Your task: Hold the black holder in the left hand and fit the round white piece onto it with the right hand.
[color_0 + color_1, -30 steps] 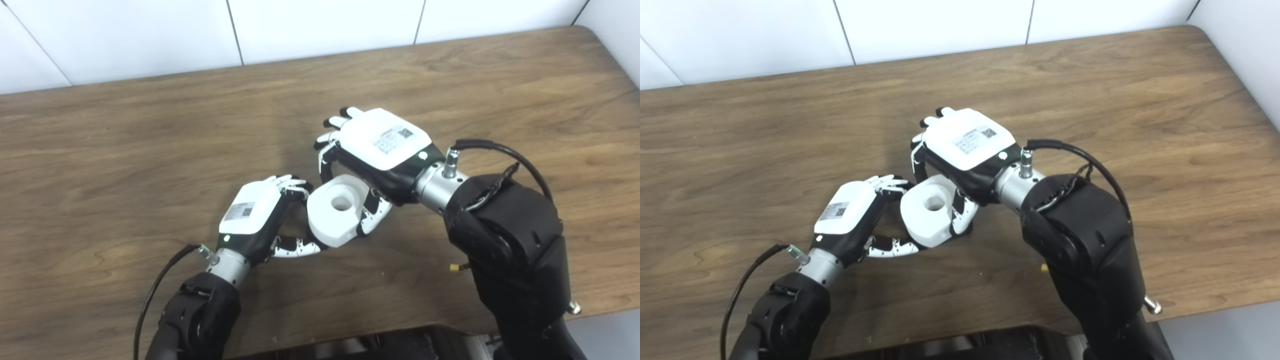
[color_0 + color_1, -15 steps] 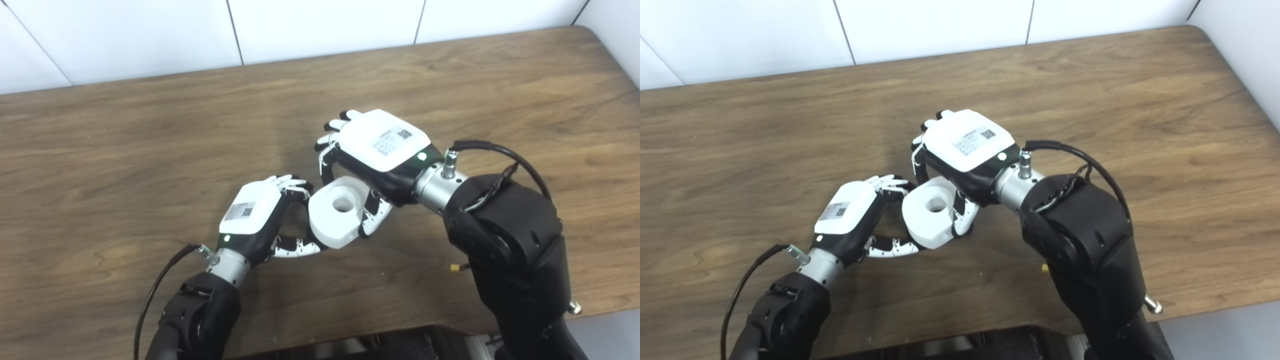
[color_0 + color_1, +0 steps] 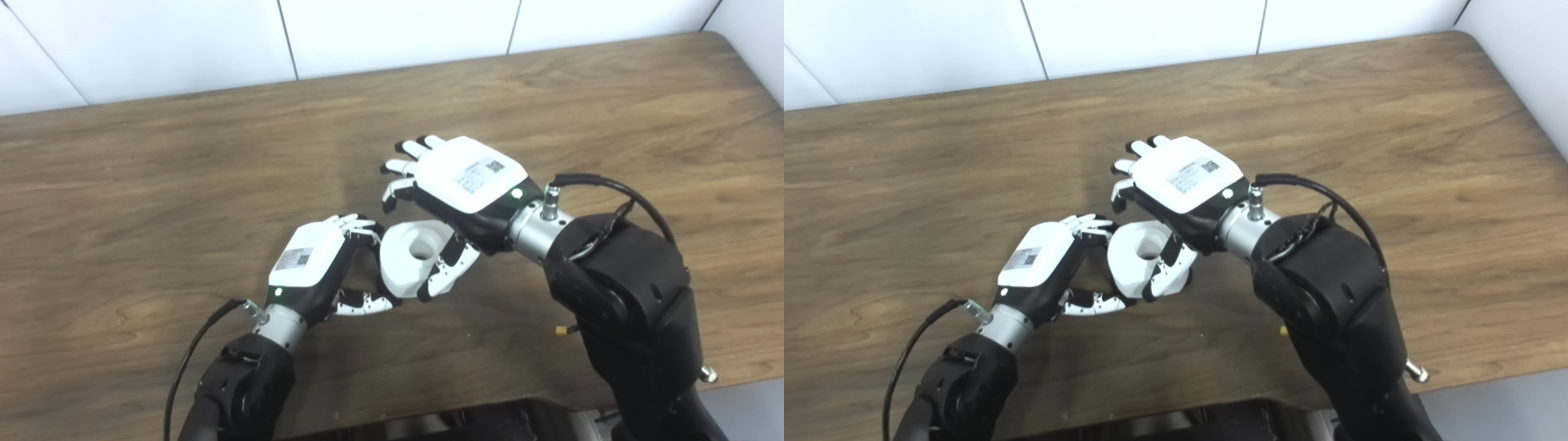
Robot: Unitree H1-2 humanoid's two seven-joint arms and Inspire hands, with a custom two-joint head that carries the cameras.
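Observation:
The round white piece (image 3: 405, 260), a thick disc with a hole in its middle, sits tilted between my two hands above the wooden table (image 3: 153, 184). My left hand (image 3: 309, 263) is curled shut at the disc's left edge, fingers above and thumb below. The black holder is hidden inside that grip and behind the disc. My right hand (image 3: 465, 177) hovers over the disc's right side and is open. Its fingers (image 3: 401, 166) are stretched out clear of the disc, and its thumb (image 3: 442, 274) lies along the disc's front right edge.
The table's far edge meets a white tiled wall (image 3: 392, 30), and its right corner is rounded. A black cable (image 3: 190, 355) trails from my left wrist, and another loops over my right forearm (image 3: 618, 190).
My right hand's fingers have lifted off the white piece and spread. The piece has shifted a little to the right, away from my left hand, which has not moved.

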